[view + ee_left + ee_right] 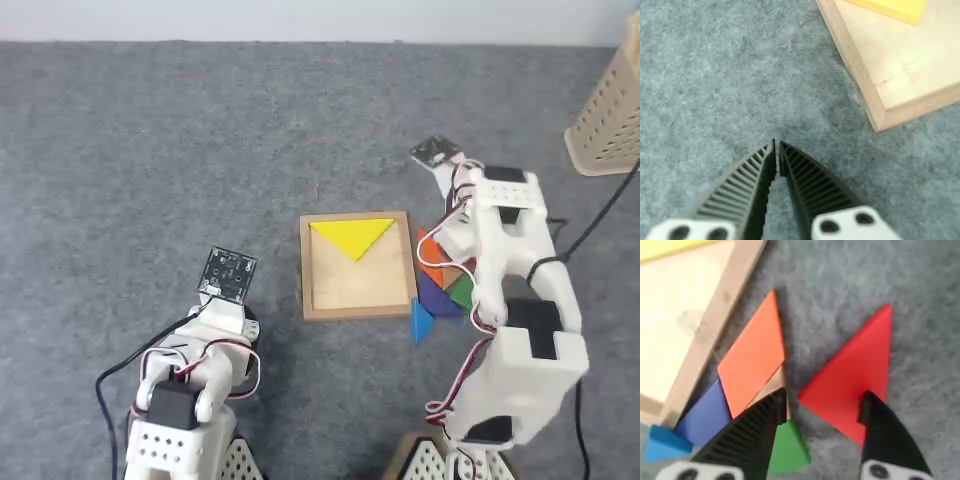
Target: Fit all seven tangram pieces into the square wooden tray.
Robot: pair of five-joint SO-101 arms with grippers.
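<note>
- Counter (150, 150): grey and felt-like, under everything named below.
- Right arm (515, 330): stretched over the loose pieces (438, 290) lying just beside tray (305, 270), so clearly the nearer one for the next pick. Left arm (190, 390): on the opposite side of tray, well apart from every loose piece.
- Tray: flat between the two arms, mostly bare wood inside, so probably early in the task.
- Right gripper (823, 397): spread wide, holding nothing, hanging just above red triangle (850, 370).
- Left gripper (776, 150): closed almost tip to tip, nothing between, pointing at bare counter near a corner of tray.
- Yellow triangle (352, 237): already in tray, long side against the rim far from the arms, point toward the middle.
- Red triangle: flat on counter, directly under right gripper, slightly apart from orange piece (752, 357).
  - One fingertip (875, 425) above its face, the other above the gap next to orange piece, so not yet astride it.
  - Long side roughly square to the line between the fingertips.
  - Likely in need of a small shift or a wrist turn before closing across the narrower part.
- Blue piece (705, 417), green piece (787, 447) and light blue piece (665, 440): crowded together by the rim of tray, close to orange piece. Some risk of a nudge during the descent, judging by how tight the group lies.
</note>
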